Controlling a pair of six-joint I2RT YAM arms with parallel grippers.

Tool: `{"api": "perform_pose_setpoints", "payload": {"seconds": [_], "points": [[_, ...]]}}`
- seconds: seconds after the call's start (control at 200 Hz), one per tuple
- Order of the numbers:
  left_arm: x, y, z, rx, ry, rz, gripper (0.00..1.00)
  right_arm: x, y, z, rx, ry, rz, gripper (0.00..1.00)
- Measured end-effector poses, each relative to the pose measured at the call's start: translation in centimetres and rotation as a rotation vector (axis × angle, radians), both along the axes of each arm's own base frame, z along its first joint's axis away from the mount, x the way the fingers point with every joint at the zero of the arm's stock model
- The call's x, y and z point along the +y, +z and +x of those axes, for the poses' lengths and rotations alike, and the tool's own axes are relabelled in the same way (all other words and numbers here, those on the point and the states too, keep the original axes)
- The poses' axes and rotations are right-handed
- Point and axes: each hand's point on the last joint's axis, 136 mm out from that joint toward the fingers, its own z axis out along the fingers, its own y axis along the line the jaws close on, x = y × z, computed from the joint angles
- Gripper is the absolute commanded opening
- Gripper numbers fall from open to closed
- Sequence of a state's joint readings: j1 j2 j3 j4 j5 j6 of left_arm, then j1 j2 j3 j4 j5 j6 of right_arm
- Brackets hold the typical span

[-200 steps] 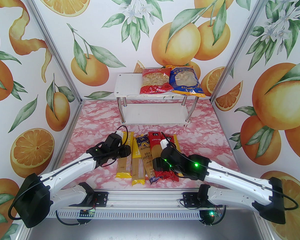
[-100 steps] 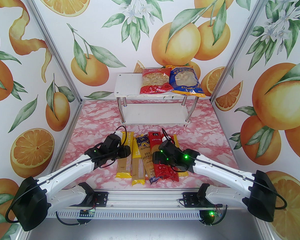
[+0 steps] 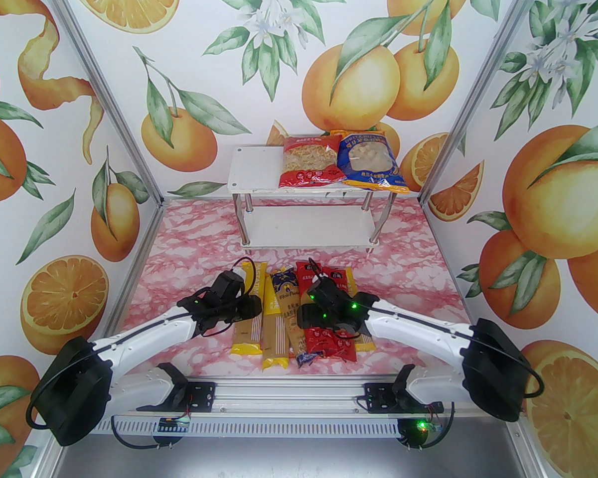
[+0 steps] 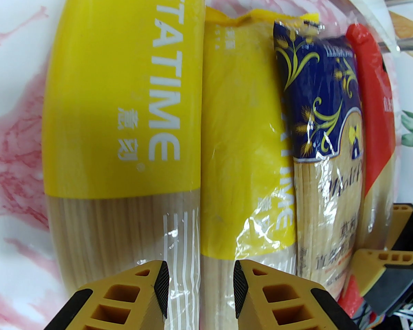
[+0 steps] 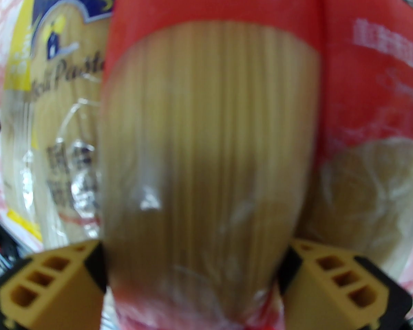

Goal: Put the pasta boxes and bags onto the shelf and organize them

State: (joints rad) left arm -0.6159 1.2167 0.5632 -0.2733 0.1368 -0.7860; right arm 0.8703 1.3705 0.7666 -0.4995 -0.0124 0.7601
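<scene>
- Already on shelf [image 3: 256, 170], top board's right end: red bag [image 3: 309, 161], blue bag [image 3: 371, 160].
- Left to shelve, at table's [image 3: 189, 237] near edge: six packs [image 3: 279, 331].
- Left gripper [image 4: 200, 277] narrow, empty, over yellow packs [image 4: 124, 81]; right gripper [image 5: 196, 256] wide astride red pack [image 5: 210, 132], grip unclear.

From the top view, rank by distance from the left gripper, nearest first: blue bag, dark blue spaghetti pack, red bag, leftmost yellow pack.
1. Leftmost yellow pack, under the left gripper.
2. Dark blue spaghetti pack, just right of it.
3. Red bag, middle of the shelf top tier.
4. Blue bag, right end of that tier.
</scene>
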Motion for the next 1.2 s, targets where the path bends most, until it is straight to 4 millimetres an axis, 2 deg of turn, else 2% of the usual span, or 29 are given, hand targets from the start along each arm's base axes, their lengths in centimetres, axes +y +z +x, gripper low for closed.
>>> {"api": "perform_pose_setpoints", "payload": {"seconds": [0.165,0.48,0.696,0.926,1.066,1.196], "points": [[-0.1,-0.2,0.5,0.002,0.009,-0.012,0.37,2.2,-0.4,-0.3,0.027,0.049,-0.001,0.77],[0.3,-0.3,0.9,0.005,0.026,-0.018,0.38,8.0,-0.7,-0.6,0.058,0.168,0.007,0.76],[1.4,-0.5,1.1,0.005,0.055,-0.017,0.38,9.5,-0.7,-0.7,0.084,0.195,0.033,0.76],[2.3,0.4,1.4,-0.02,0.075,-0.023,0.39,12.0,-1.2,-0.9,0.127,0.23,0.08,0.77],[2.6,0.7,1.3,-0.028,0.072,-0.017,0.4,13.2,-1.6,-1.0,0.147,0.246,0.1,0.81],[2.8,1.0,1.2,-0.036,0.072,-0.017,0.4,13.5,-1.6,-0.9,0.148,0.244,0.106,0.87]]}}
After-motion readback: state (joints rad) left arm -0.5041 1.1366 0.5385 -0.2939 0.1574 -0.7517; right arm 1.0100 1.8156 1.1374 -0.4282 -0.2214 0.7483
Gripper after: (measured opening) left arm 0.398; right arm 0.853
